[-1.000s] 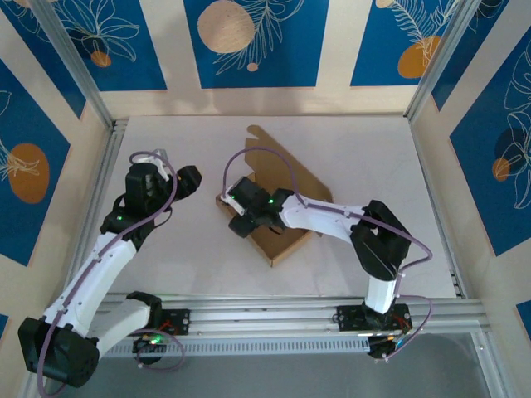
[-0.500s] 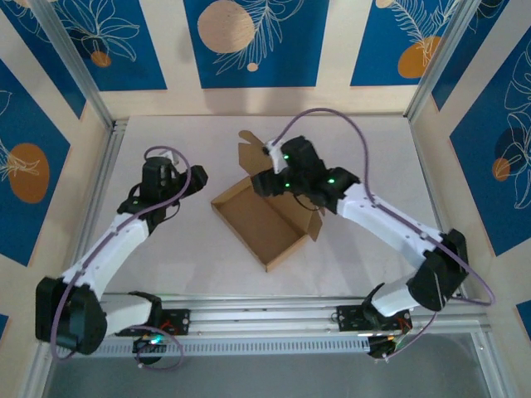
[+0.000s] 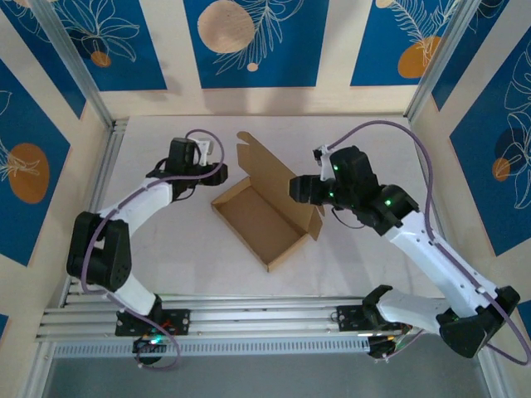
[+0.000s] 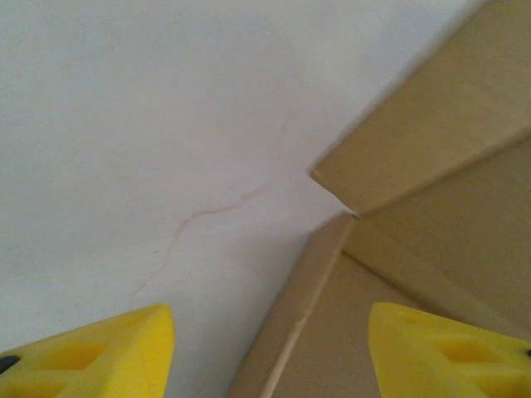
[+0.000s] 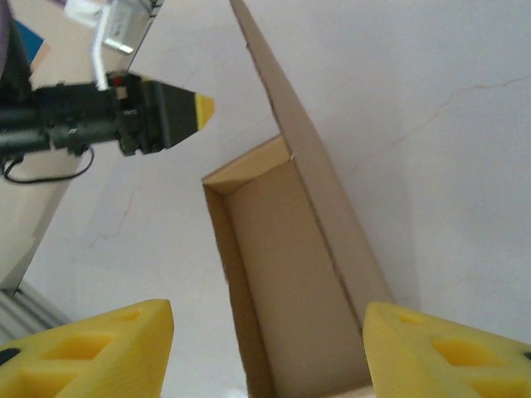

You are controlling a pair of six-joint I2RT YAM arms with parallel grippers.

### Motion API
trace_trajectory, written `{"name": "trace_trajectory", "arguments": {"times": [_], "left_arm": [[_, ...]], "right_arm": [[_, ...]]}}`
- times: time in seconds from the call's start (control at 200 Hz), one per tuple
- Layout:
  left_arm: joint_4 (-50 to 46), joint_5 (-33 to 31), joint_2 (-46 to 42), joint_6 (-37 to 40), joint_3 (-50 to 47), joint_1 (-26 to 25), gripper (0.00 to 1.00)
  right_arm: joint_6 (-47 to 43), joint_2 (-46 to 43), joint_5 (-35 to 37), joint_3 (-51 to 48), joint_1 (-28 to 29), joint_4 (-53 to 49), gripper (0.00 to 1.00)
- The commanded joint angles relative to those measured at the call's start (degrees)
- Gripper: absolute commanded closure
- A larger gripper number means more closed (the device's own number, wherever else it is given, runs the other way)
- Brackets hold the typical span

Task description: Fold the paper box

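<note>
The paper box [image 3: 264, 222] is a shallow brown cardboard tray lying diagonally in the middle of the table, its lid flap [image 3: 274, 174] standing up along the far right side. My left gripper [image 3: 222, 173] hovers open just off the box's left far corner; the left wrist view has that corner [image 4: 332, 228] between and beyond the yellow fingertips [image 4: 124, 352]. On the lid's right side my right gripper [image 3: 295, 187] is open, looking down the length of the tray [image 5: 282, 274] with nothing held.
The white table [image 3: 166, 249] is ringed by aluminium rails [image 3: 274, 311] at the near edge and patterned blue walls [image 3: 249, 41] on three sides. The left gripper's black body [image 5: 124, 116] appears in the right wrist view beyond the box.
The right arm has lifted off the box and drawn back to the right of it. The left arm has reached forward and right, up to the box's left far corner.
</note>
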Motion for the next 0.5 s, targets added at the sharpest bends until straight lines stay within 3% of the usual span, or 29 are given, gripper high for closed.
{"name": "trace_trajectory", "arguments": {"times": [0.0, 0.105, 0.23, 0.335, 0.495], "left_arm": [[-9.68, 2.39, 4.54, 13.84, 4.79, -2.52, 0.36], [-11.67, -0.59, 7.25, 16.11, 5.7, -3.5, 0.35], [-10.02, -3.35, 9.72, 13.21, 4.97, -4.16, 0.38], [-10.75, -14.15, 12.33, 5.95, 6.26, -5.25, 0.48], [-5.53, -17.45, 10.78, -3.16, 1.46, -5.84, 0.66]], "right_arm": [[0.1, -3.49, -3.21, -0.75, -1.22, -4.22, 0.37], [-0.25, -5.57, -4.64, -1.4, -3.35, -3.58, 0.36], [-0.44, -6.68, -6.21, -1.85, -5.44, -3.56, 0.36], [-1.07, -7.69, -6.06, -2.17, -6.14, -3.84, 0.36], [-1.44, -9.09, -6.55, -2.98, -8.35, -4.04, 0.36]]}}
